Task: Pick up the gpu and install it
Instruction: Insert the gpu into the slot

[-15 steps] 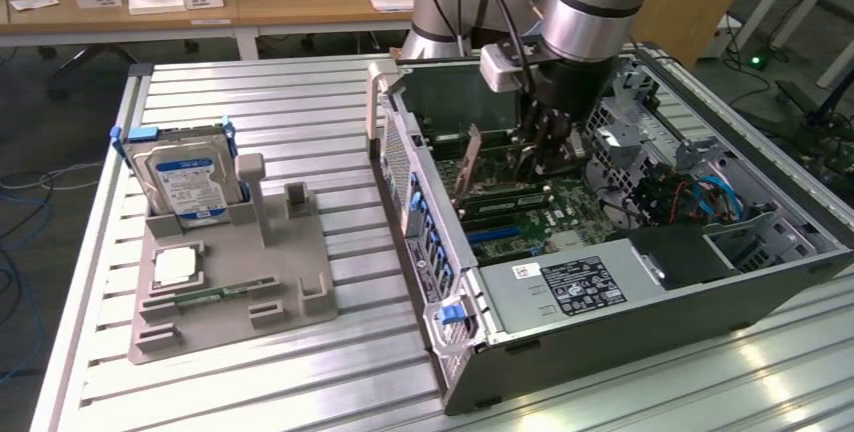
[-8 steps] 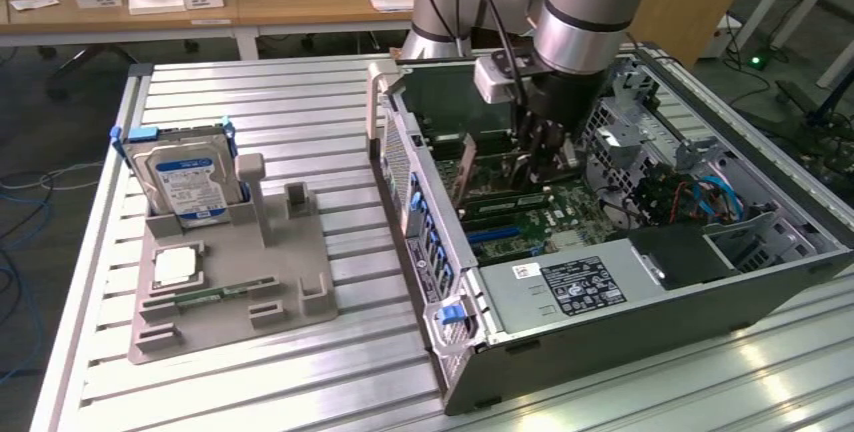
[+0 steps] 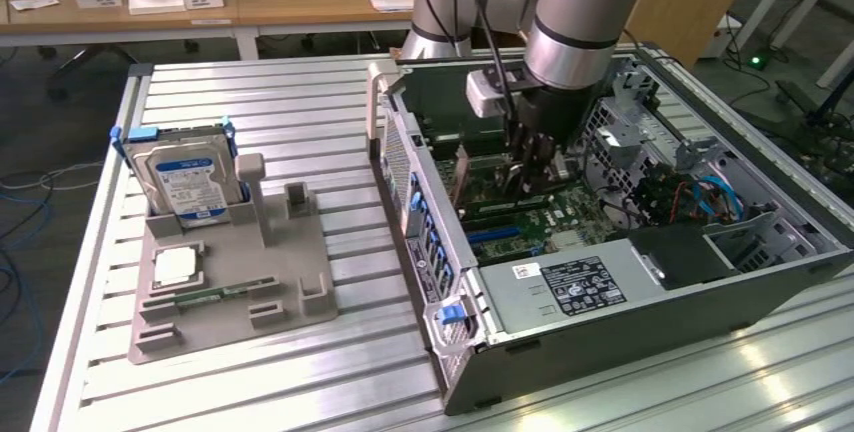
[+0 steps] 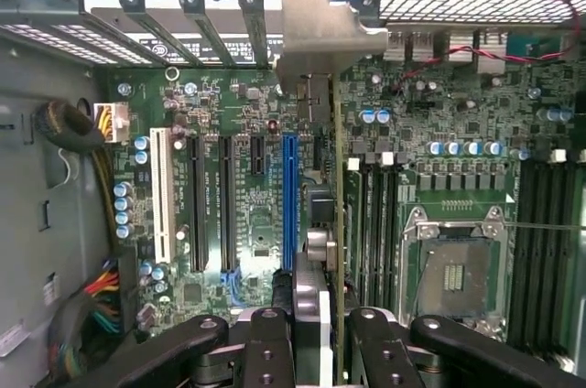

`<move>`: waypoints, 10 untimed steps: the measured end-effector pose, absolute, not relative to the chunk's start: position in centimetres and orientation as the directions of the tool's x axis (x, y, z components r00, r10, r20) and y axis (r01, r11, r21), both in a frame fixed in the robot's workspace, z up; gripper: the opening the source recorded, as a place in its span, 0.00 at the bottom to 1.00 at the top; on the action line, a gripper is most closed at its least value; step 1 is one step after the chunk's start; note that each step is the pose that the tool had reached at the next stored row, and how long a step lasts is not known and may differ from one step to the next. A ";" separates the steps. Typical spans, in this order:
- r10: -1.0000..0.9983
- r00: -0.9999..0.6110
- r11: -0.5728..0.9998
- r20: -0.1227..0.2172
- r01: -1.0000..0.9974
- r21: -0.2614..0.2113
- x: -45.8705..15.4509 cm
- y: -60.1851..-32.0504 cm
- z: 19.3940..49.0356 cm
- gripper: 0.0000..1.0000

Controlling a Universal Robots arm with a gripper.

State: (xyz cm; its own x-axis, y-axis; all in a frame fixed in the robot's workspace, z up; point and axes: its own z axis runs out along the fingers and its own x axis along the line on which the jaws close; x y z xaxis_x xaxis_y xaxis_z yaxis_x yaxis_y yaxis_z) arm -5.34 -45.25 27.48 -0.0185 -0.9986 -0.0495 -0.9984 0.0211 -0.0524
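Observation:
The open computer case (image 3: 441, 252) lies on the slatted table, and my gripper (image 3: 530, 167) reaches down inside it over the motherboard (image 4: 247, 168). It is shut on the gpu (image 4: 336, 177), a thin dark card seen edge-on between the black fingers (image 4: 267, 342). The card's grey metal bracket (image 4: 320, 31) points at the case's rear slot openings. The gpu (image 3: 467, 180) stands upright alongside the long blue slot (image 4: 290, 196). I cannot tell whether its edge sits in a slot.
A silver hard drive with a blue label (image 3: 187, 180) stands in the grey holder tray (image 3: 234, 272) on the exterior view's left. Inside the case are the empty CPU socket (image 4: 453, 274), the power supply (image 3: 574, 287) and cable bundles (image 4: 101, 301).

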 end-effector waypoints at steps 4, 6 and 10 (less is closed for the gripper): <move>-0.999 -0.018 0.021 -0.050 -0.998 -0.052 -5.5 -45.3 26.8 0.28; -0.999 -0.018 0.021 -0.050 -0.998 -0.052 -5.5 -45.4 26.4 0.28; -0.999 -0.020 0.022 -0.049 -0.998 -0.052 -5.8 -45.6 26.0 0.28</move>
State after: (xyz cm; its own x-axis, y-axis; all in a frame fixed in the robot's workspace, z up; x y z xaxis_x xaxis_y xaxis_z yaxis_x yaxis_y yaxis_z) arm -5.82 -45.55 25.99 -0.0196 -0.9986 -0.0489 -0.9984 0.0221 -0.0522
